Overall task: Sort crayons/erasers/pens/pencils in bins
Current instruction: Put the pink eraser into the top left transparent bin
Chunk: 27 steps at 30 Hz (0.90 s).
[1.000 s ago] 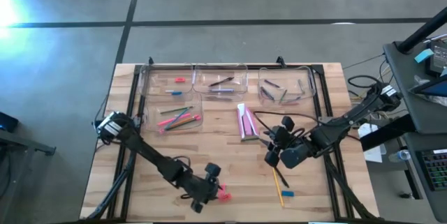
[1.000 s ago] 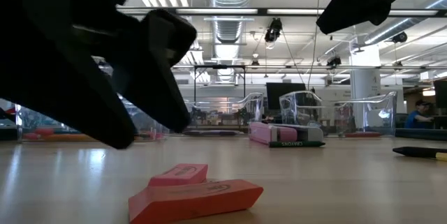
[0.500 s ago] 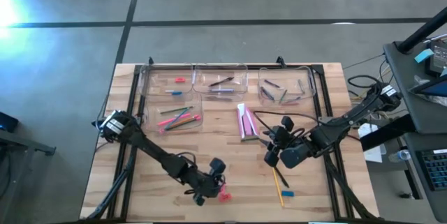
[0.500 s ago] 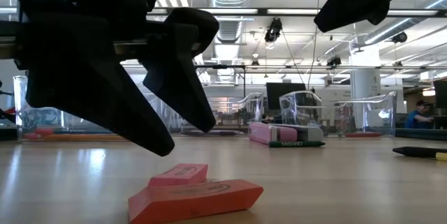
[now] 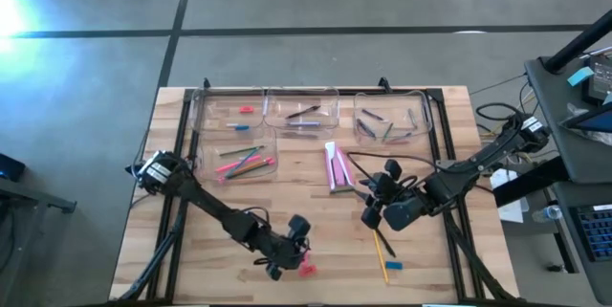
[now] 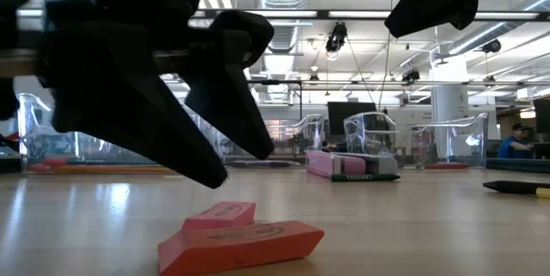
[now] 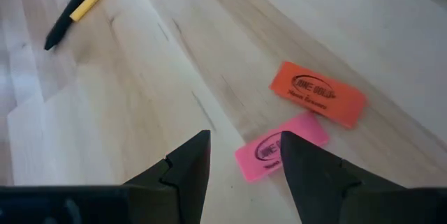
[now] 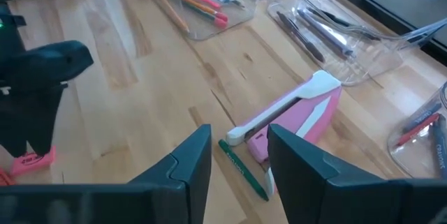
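Erasers (image 7: 279, 150) part-hidden behind left gripper (image 7: 241, 155).

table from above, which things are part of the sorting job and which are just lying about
Part of the job:
- two erasers, loose under the open left gripper
- yellow pencil
- green crayon
- four bins
- open right gripper

Just lying about:
- pink-and-white stapler
- cables off the table

Two erasers (image 7: 300, 125), one orange, one pink, flat on counter, touching. Four clear bins (image 5: 311, 120) at far edge, sticks inside.
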Available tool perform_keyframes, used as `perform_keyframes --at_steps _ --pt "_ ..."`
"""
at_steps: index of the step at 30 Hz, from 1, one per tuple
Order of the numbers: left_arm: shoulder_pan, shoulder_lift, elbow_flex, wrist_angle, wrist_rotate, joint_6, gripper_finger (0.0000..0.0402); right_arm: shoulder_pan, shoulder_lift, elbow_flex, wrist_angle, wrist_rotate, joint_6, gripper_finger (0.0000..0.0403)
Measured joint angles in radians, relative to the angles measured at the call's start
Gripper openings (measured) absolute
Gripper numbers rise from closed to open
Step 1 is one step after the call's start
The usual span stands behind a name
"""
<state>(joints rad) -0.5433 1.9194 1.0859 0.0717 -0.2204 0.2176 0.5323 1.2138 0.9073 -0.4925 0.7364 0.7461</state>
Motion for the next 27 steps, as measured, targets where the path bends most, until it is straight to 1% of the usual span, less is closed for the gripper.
perform_keyframes --at_steps 4,7,10,21,27 --pt "0.008 0.031 0.001 0.024 0.004 0.003 0.0160 0.000 0.000 0.000 0.003 0.001 0.000 0.0131" --pt "0.007 0.067 0.026 0.030 0.001 0.010 0.0160 0.000 0.000 0.000 0.004 0.001 0.000 0.0133" --pt "0.007 0.077 0.029 0.030 0.003 0.009 0.0160 0.000 0.000 0.000 0.004 0.001 0.001 0.0134" --pt "-0.005 0.018 0.019 -0.075 0.009 0.007 0.0160 0.000 0.000 0.000 0.004 0.000 0.001 0.0127" --pt "-0.013 0.013 0.016 -0.120 0.008 -0.002 0.0160 0.000 -0.001 0.000 0.011 0.000 0.001 0.0130"
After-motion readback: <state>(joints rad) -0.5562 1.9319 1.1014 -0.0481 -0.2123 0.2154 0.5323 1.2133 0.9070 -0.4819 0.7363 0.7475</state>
